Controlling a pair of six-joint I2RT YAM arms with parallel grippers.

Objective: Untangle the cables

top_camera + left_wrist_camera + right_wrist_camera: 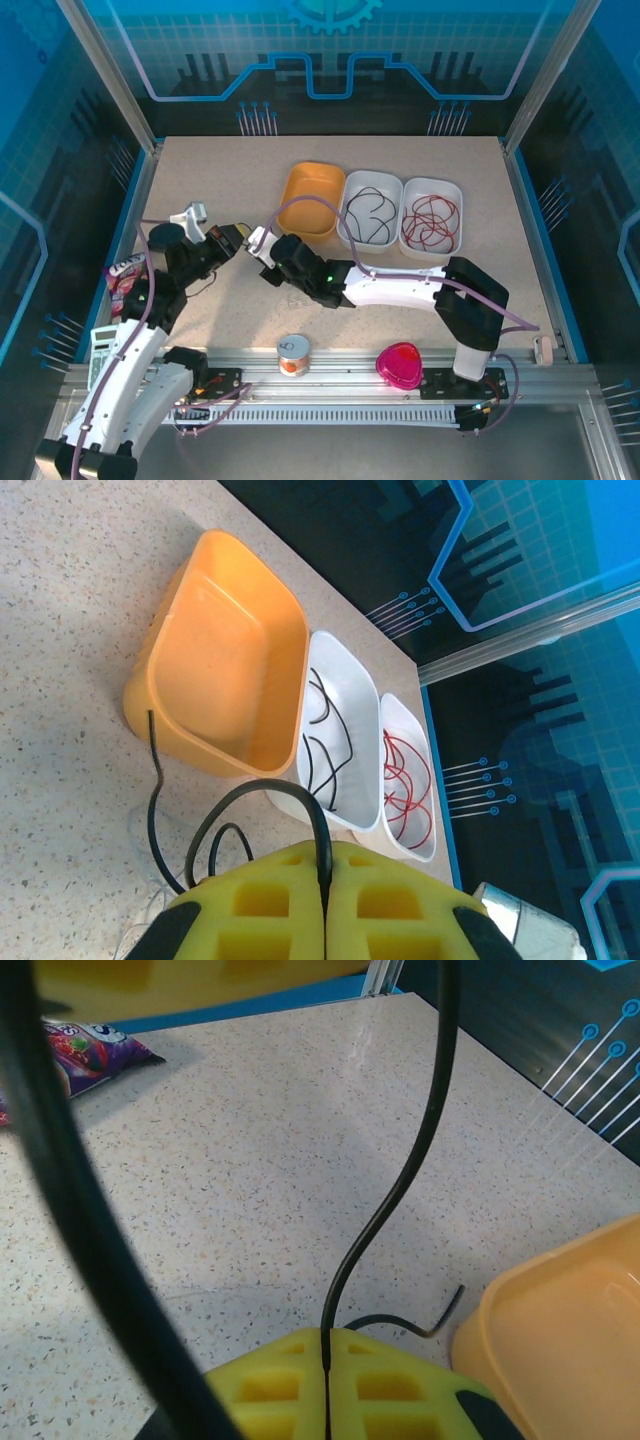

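Your left pincer point(324, 898) and right pincer point(327, 1378) each pinch one black cable point(419, 1150), strung between them over the bench point(250, 1160) | tubs: one orange tub point(215, 650), two white tubs point(352, 685) | inside the white tubs: one second black cable point(322, 708), one red cable point(432, 218)

I count three tubs: one orange tub point(315, 195) and two white, the middle tub point(373, 173) and the end tub point(432, 181). I see two black cables, the first black cable point(372, 215) and the second black cable point(444, 1050), and one red cable point(430, 220). Two grippers, the left gripper point(325, 870) and the right gripper point(327, 1350). One little can point(291, 354), one pink heart point(400, 365), one snack bag point(125, 275)
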